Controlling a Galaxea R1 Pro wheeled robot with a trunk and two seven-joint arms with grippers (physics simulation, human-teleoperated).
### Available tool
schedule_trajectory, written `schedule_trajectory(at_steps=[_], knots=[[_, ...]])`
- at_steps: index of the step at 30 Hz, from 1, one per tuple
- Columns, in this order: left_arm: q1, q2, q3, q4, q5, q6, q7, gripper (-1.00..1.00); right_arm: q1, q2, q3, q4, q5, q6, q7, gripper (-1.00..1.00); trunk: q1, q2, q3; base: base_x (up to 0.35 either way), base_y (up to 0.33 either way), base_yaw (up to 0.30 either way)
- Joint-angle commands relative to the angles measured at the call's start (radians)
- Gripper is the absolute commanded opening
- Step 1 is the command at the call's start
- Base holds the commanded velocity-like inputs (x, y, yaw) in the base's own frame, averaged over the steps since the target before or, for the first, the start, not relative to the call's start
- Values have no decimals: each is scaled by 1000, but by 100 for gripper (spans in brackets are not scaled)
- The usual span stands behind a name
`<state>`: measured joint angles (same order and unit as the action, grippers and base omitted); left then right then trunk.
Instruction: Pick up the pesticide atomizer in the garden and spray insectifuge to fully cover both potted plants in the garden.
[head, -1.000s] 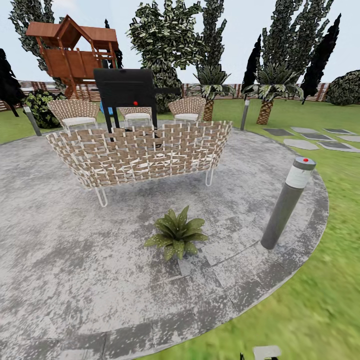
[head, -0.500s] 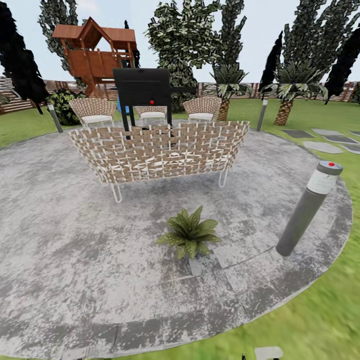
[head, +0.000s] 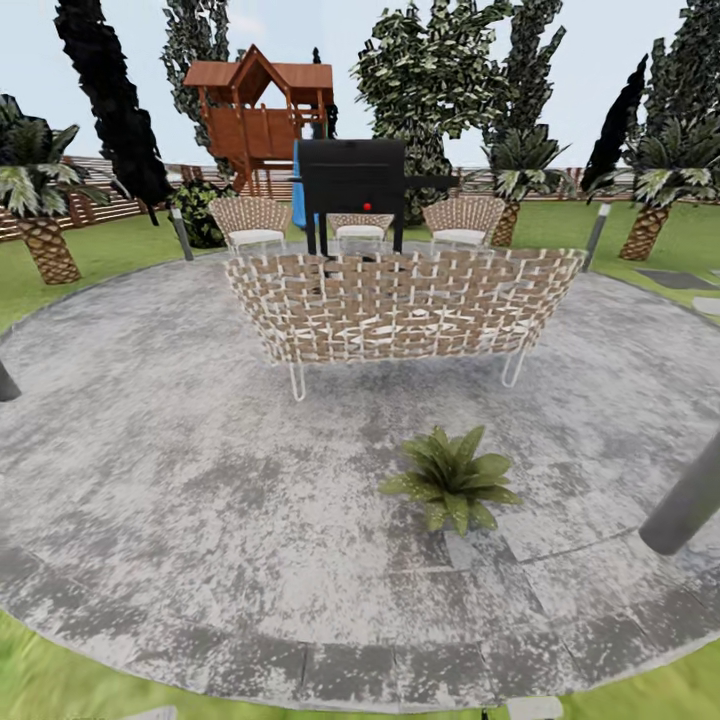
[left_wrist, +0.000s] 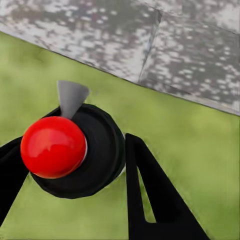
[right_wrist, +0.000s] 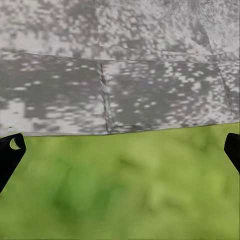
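Observation:
One potted plant (head: 452, 488), a low rosette of pointed green leaves, sits on the round grey patio (head: 200, 480) in front of a woven sofa. The second potted plant is out of view. In the left wrist view, the pesticide atomizer (left_wrist: 54, 146) has a red ball top, a black cap and a grey nozzle. My left gripper (left_wrist: 70, 155) is shut on it, with a black finger (left_wrist: 150, 195) on each side, above the lawn at the patio's edge. My right gripper (right_wrist: 120, 150) is open and holds nothing, also over the patio's edge.
A woven sofa (head: 400, 305) stands mid-patio, with a black grill (head: 352, 180) and wicker chairs (head: 250, 218) behind it. A grey bollard (head: 685, 505) leans at the right edge. A wooden playhouse (head: 262, 110), palms, trees and a slatted fence (head: 90, 205) ring the lawn.
The whole head view has shifted to the right as the camera turned left. The bollard has slid to the frame's edge. The plant and furniture have not moved.

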<state>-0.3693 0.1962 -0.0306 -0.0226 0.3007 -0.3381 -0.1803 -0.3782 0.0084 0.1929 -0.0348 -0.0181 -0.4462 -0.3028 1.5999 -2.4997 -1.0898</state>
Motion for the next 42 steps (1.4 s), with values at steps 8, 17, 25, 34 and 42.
schedule_trajectory(at_steps=[8, 17, 25, 34, 42], knots=[[3, 4, -3, 1, 12, -1, -7, -100, -1, 2, 8, 2, -2, -2, -7, 100, 0, 0, 4, 234, 242, 276], [6, 5, -3, 1, 12, -1, -7, -100, -1, 2, 8, 3, -2, -2, -7, 100, 0, 0, 10, 284, 192, 276], [6, 5, -3, 1, 12, -1, -7, -100, -1, 2, 8, 3, -1, -2, -6, 100, 0, 0, 15, 304, 149, 276], [6, 3, -5, 1, 12, 0, -7, -100, -1, 3, 8, 3, -1, -1, -5, 100, 0, 0, 21, 302, 180, 276], [6, 3, -5, 1, 12, -1, -7, -100, -1, 3, 8, 3, -1, 0, -6, 100, 0, 0, 24, 304, 170, 171]])
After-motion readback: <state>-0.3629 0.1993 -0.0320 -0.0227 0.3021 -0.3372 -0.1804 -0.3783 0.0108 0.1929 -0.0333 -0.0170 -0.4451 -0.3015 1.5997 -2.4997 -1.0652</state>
